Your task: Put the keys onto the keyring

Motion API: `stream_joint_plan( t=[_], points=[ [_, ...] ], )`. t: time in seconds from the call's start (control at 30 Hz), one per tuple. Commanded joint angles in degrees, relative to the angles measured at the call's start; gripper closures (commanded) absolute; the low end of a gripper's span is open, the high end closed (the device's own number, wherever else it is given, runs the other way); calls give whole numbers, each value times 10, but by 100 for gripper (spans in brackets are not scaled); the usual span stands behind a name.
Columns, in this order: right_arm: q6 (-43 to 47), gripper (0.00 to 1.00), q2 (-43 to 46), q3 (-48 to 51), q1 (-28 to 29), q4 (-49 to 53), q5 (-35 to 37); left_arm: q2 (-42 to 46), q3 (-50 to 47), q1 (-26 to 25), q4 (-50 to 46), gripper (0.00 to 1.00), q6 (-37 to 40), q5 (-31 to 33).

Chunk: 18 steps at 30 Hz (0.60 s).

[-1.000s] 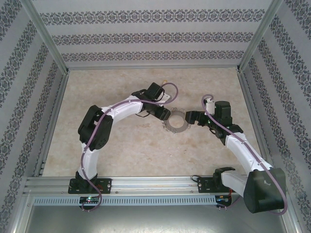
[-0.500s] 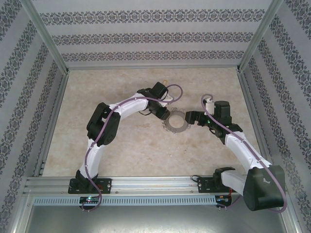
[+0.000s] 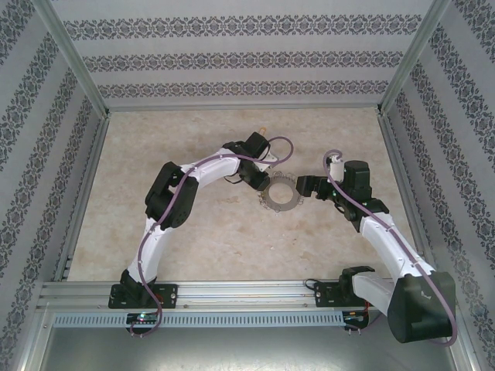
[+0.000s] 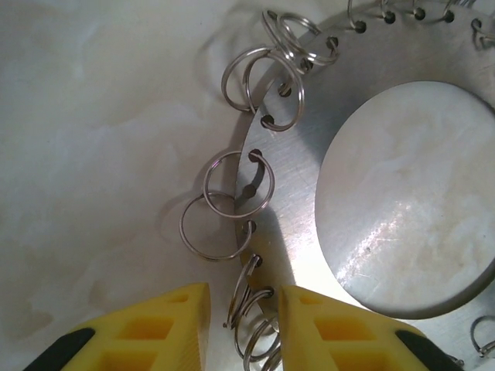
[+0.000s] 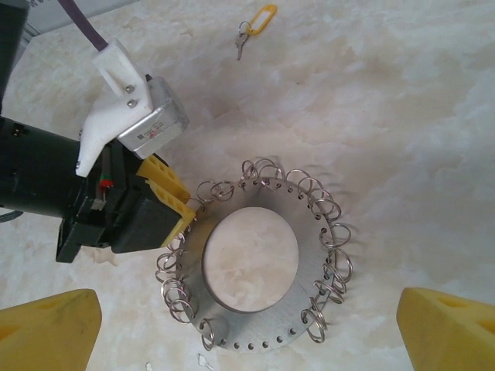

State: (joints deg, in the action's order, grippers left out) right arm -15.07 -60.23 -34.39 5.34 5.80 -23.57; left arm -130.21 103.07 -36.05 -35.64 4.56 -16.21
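- Two changes are logged for the left gripper (image 4: pixel 244 328): it has been brought in to the keyring (image 3: pixel 279 193) rim at 10 o'clock, and its jaws have been narrowed around the small split rings (image 4: pixel 251 305) there.
- A sliver of gap is seen beside one finger, so a firm pinch cannot be confirmed.
- Steadying of the ring is judged under way; nothing is threaded yet.
- The right gripper (image 5: pixel 247 309) is held wide open at the ring's 3 o'clock.
- The key (image 5: pixel 244 42) is seen at 12 o'clock, well apart from both.
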Motion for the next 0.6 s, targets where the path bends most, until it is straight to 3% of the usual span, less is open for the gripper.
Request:
stream_joint_plan(
  t=[0.0,0.27,0.57],
  points=[
    [9,2,12,-8,-8,3,1,-8,15,-5,-21,72,18,7],
    [14,2,21,-6,-10,7,5,-8,17,-5,-19,79,21,-2],
    [13,2,17,-4,-11,3,0,-5,21,-5,-15,78,20,-13]
  ],
)
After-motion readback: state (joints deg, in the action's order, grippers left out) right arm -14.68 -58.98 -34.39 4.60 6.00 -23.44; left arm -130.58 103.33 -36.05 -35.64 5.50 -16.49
